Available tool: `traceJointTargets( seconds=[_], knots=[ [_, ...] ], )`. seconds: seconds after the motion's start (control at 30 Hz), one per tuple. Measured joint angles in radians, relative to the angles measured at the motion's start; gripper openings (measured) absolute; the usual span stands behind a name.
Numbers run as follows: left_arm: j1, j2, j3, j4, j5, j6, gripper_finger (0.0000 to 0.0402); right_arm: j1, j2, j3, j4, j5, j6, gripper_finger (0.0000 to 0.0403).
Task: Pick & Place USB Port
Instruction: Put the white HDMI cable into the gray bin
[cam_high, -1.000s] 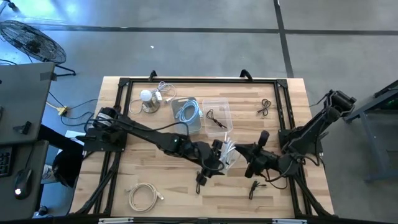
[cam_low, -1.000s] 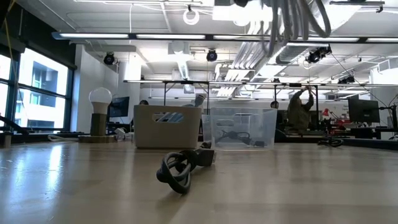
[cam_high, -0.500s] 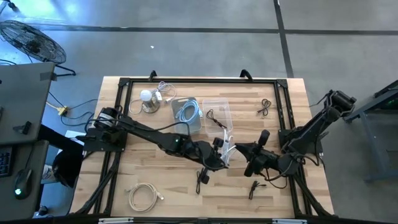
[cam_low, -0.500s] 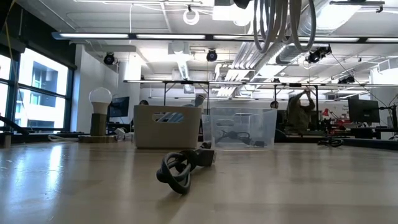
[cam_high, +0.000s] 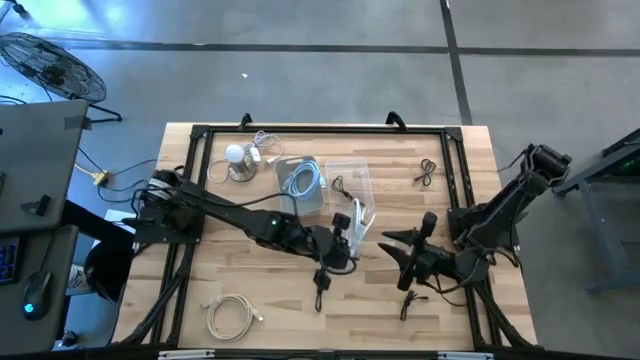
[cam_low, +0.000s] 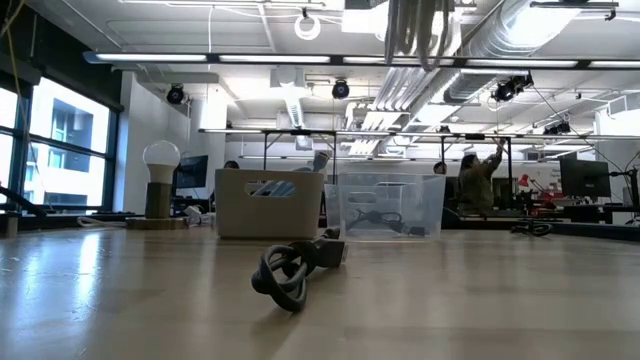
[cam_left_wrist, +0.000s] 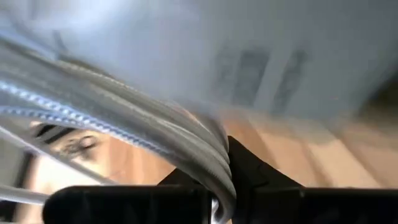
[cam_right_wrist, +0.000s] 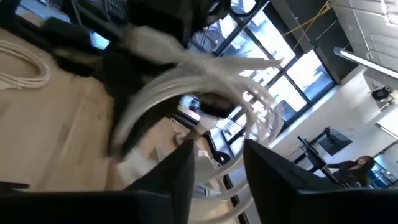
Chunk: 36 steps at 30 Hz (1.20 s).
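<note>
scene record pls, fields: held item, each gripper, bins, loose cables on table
held item: white cable coil, lifted off the table, beside the clear bin
left gripper: shut on the white cable coil, mid-table
right gripper: open, apart from the coil, right of it
bins: clear bin with a dark cable inside; grey bin with a pale cable
loose cables: black cable front centre; white cable front left; small black cable back right
other: lamp with bulb back left
</note>
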Motion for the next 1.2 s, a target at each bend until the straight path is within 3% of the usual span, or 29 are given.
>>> traceJointTargets(
  seconds=[0.2,0.4,0.5,0.7,0.83,1.0,1.2],
  knots=[
    [-0.01,-0.093,0.001,-0.212,-0.159,-0.008,0.0012,0.037,-0.001,-0.001,0.032,0.088,-0.056,0.0166],
    [0.009,-0.191,0.002,-0.527,-0.362,-0.103,0.0012,0.047,-0.001,-0.001,0.035,0.156,-0.069,0.0171],
    [0.048,-0.212,0.002,-0.657,-0.391,-0.134,0.0012,0.047,-0.001,-0.001,0.035,0.166,-0.088,0.0171],
    [0.171,-0.215,0.001,-0.801,-0.327,-0.109,0.0012,0.043,-0.001,-0.001,0.035,0.169,-0.103,0.0168],
    [0.269,-0.201,0.001,-0.838,-0.265,-0.068,0.0012,0.042,-0.001,-0.001,0.035,0.225,-0.104,0.0168],
    [0.363,-0.198,-0.003,-0.83,-0.176,0.002,0.0012,0.043,-0.001,-0.001,0.035,0.271,-0.104,0.0168],
    [0.448,-0.196,-0.105,-0.762,-0.033,0.055,0.0012,0.042,-0.001,-0.001,0.035,0.272,-0.104,0.0167]
  ],
)
